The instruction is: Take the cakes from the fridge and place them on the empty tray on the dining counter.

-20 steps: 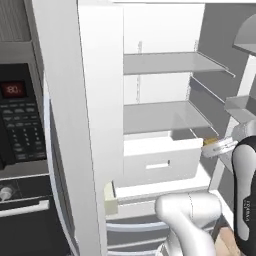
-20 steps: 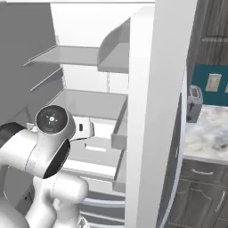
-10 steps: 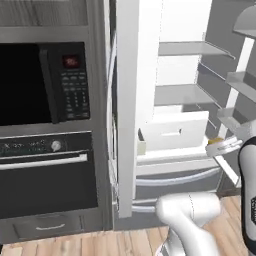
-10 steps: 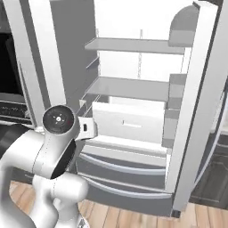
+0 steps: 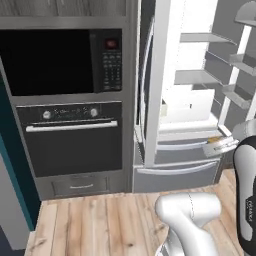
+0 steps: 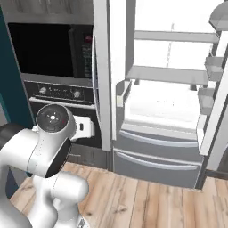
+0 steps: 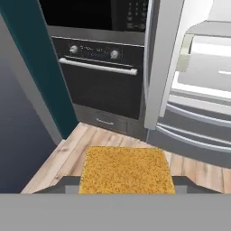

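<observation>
A flat tan-brown square cake (image 7: 126, 169) sits between my finger tips in the hand view, with my gripper (image 7: 124, 188) shut on its two sides. In the left base view the gripper (image 5: 221, 144) hangs at the right edge, in front of the fridge's lower drawers, and a tan sliver of the cake (image 5: 214, 140) shows in it. The grey steel fridge (image 5: 155, 75) stands open, its white shelves and drawers (image 6: 164, 107) lit, and it is also at the right of the hand view (image 7: 198, 94). The tray and the dining counter are out of view.
A black built-in microwave (image 5: 60, 60) sits over a black oven (image 5: 70, 140) left of the fridge. The open left fridge door (image 6: 101, 75) juts out beside them. A teal wall panel (image 7: 31, 67) stands further left. Wooden floor (image 5: 100, 220) lies ahead.
The whole picture has shifted: the base has backed away from the fridge and swung left, bringing the oven and microwave into view. The gripper still holds the cake.
</observation>
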You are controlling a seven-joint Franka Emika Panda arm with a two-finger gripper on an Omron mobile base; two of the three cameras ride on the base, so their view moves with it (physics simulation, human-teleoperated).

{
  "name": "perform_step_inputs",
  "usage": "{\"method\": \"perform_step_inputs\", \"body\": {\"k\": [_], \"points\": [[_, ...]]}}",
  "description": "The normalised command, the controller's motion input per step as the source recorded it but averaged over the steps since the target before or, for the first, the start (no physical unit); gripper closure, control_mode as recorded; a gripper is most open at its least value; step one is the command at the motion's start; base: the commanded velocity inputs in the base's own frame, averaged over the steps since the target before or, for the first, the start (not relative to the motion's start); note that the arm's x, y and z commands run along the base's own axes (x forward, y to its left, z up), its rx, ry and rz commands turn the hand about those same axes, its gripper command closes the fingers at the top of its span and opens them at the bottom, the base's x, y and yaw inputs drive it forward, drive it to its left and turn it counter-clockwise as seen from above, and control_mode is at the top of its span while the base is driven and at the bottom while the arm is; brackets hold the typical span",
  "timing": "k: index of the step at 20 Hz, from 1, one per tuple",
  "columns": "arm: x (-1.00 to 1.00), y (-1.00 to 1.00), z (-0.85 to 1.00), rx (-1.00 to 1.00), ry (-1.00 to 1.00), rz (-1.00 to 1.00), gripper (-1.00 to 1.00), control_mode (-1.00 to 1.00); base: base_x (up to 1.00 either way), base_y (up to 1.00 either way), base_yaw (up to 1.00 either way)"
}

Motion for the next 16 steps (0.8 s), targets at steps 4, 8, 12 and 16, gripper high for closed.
{"method": "perform_step_inputs", "body": {"k": [4,8,12,16], "points": [[0.00,0.00,0.00,0.00,0.00,0.00,1.00,1.00,-1.00,-0.10,-0.07],[0.00,0.00,0.00,0.00,0.00,0.00,1.00,1.00,-1.00,-0.14,-0.12],[0.00,0.00,0.00,0.00,0.00,0.00,1.00,1.00,-1.00,0.00,-0.11],[0.00,0.00,0.00,0.00,0.00,0.00,1.00,1.00,-1.00,0.00,-0.10]]}}
